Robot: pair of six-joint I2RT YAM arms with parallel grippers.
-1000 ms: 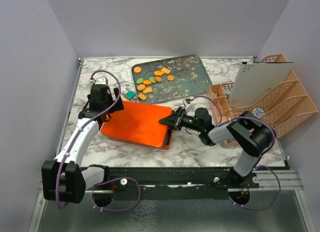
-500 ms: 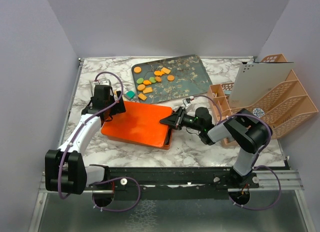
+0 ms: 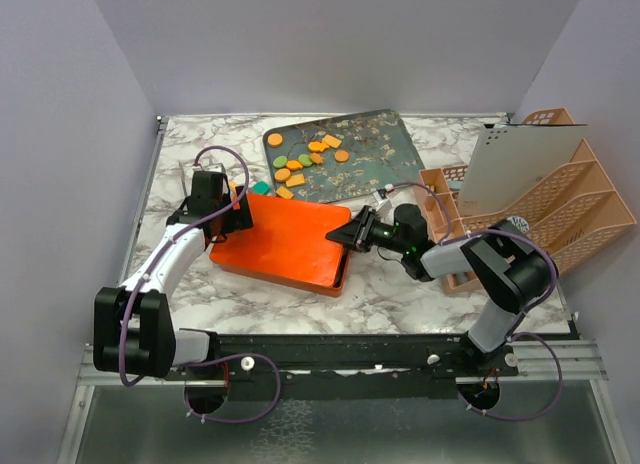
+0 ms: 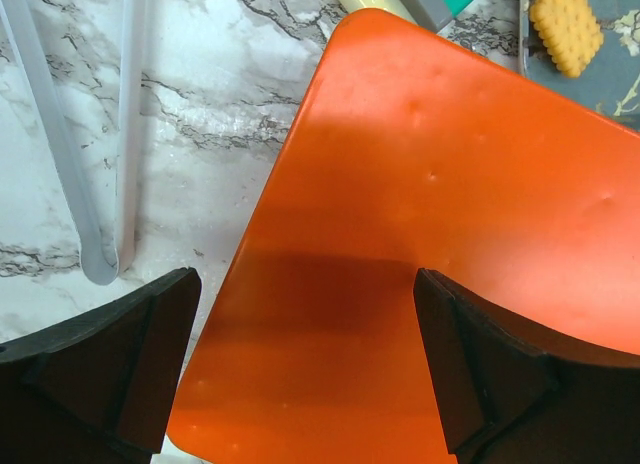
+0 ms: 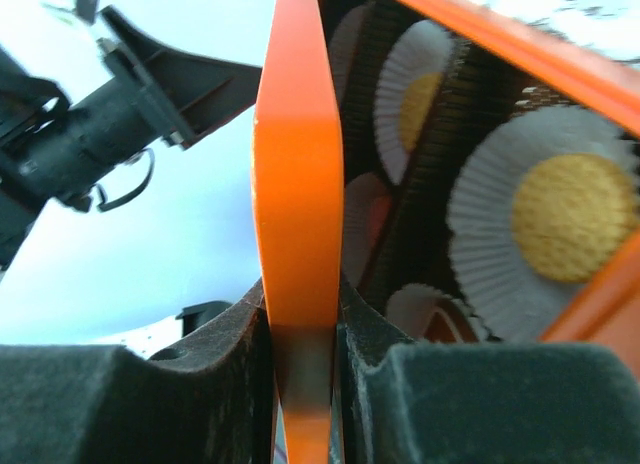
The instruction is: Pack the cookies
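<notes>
The cookies, orange rounds and squares with a few green ones, lie loose on a dark patterned tray. An orange box lid covers the box in front of the tray. My right gripper is shut on the lid's right rim, which stands between its pads. Under the raised rim, white paper cups hold yellow cookies. My left gripper is open over the lid's left corner, its jaws wide apart. One square cookie shows at the tray's edge.
A teal block and a yellow one lie between lid and tray. A pink file organizer with a white board stands at the right. A clear plastic strip lies left of the lid. Walls close the left, back and right.
The lid has shifted right and back, with my right gripper still holding its rim. My left gripper has lowered over the lid's left corner.
</notes>
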